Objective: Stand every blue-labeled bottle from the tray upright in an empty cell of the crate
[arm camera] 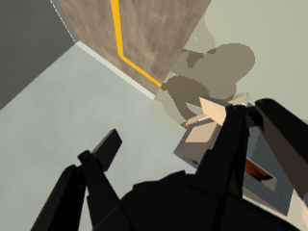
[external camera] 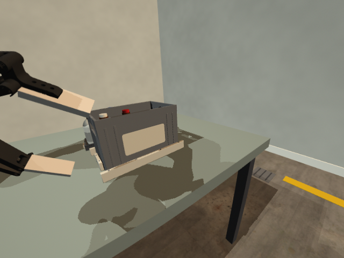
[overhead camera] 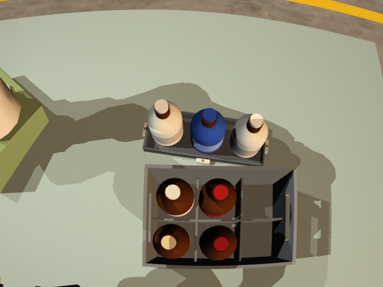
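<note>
In the overhead view a dark tray (overhead camera: 202,144) holds three upright bottles: a cream one (overhead camera: 164,125) on the left, the blue-labeled bottle (overhead camera: 207,131) in the middle and a pale one (overhead camera: 249,136) on the right. The grey crate (overhead camera: 220,217) stands just in front of the tray. Its four left cells each hold a brown bottle, two with cream caps (overhead camera: 172,192) and two with red caps (overhead camera: 220,192). Its two right cells (overhead camera: 256,216) are empty. My gripper (external camera: 83,137) is open and empty, above the table beside the crate's (external camera: 133,136) end, apart from the bottles.
A large olive and peach shape (overhead camera: 12,130), close to the camera, fills the overhead view's left edge. In the side view the crate hides most of the tray. The table's edge (external camera: 194,194) runs in front of the crate, with floor and a yellow line (external camera: 314,191) beyond.
</note>
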You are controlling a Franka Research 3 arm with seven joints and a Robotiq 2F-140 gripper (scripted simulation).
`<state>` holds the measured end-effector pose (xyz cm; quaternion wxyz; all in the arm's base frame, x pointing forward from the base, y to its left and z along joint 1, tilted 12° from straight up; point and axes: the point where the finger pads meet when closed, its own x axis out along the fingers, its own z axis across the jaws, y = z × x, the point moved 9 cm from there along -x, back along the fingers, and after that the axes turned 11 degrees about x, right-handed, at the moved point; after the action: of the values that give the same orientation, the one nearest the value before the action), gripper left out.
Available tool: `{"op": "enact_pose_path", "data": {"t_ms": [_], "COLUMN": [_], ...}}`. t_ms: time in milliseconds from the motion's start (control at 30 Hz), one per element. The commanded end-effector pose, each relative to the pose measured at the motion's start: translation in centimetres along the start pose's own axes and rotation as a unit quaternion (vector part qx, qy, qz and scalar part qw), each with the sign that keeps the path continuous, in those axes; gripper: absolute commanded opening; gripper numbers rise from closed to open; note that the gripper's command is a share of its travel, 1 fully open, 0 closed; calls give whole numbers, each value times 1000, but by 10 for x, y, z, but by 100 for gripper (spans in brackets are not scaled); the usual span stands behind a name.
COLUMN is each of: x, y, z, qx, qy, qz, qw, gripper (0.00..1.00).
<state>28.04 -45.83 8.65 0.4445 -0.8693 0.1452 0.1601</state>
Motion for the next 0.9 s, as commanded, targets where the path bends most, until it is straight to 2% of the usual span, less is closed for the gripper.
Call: {"op": "enact_pose_path", "data": {"t_ms": [0, 100, 267, 867], "x": [0, -3, -45, -49], "y": [0, -4, -52, -57], "z": [0, -6, -61, -66], "qx": [0, 0, 0, 0], "qy": [0, 0, 0, 0], "qz": [0, 0, 0, 1], "qw": [1000, 1000, 1000, 1000], "gripper": [100, 100, 100, 100]}}
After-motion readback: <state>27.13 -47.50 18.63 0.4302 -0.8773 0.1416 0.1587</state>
